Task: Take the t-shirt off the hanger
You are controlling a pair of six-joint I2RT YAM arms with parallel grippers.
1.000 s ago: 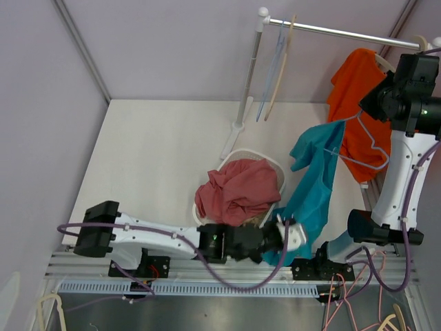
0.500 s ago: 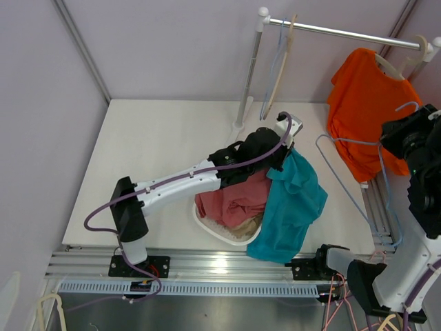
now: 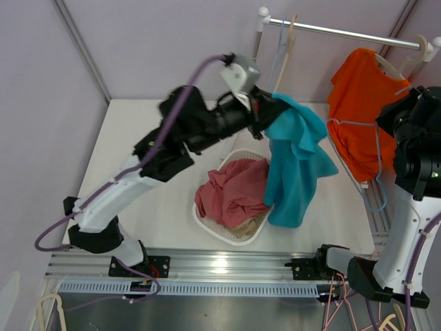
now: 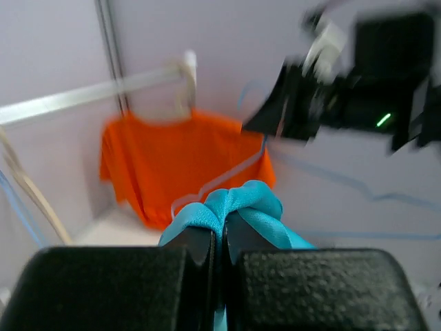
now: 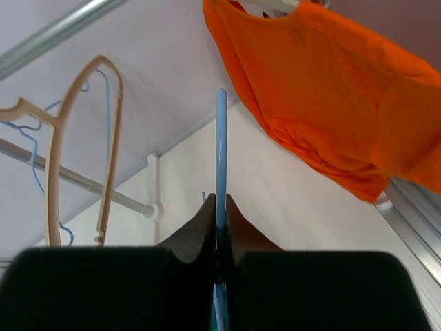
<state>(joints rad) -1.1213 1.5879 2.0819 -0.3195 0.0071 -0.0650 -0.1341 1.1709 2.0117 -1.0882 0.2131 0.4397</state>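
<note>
Teal t-shirt [image 3: 298,165], off the hanger [image 3: 377,165], draped downward in loose folds from a bunched pinch at its top. Left gripper [image 4: 219,233] clenched tight on that bunch, fingers [image 4: 117,283] pressed together with only a sliver of teal cloth between them in the left wrist view. Held high over the table [image 3: 151,145], with the shirt's lower edge dangling over the right side of the white basket [image 3: 207,227]; impossible to tell whether touching it or clear of it. Inside the basket, a crumpled pink garment [image 3: 234,189], filling most of it and heaped above the rim.

Right gripper [image 5: 219,205] likewise closed, nipping the thin wire of the light blue hanger, bare of any cloth. In the top view, that hanger dangling at the far right of the table, its left end right beside the teal shirt but clear of the left gripper, its wire crossing in front of an orange t-shirt [image 3: 362,103].

Orange shirt on a pale hanger of its own, hooked over the metal rail [image 3: 344,31] at the back right. Further along the rail, near the white upright post [image 3: 249,76], a beige hanger [image 5: 105,61] and a thin blue wire one beside it, both bare. Behind everything, plain pale walls.
</note>
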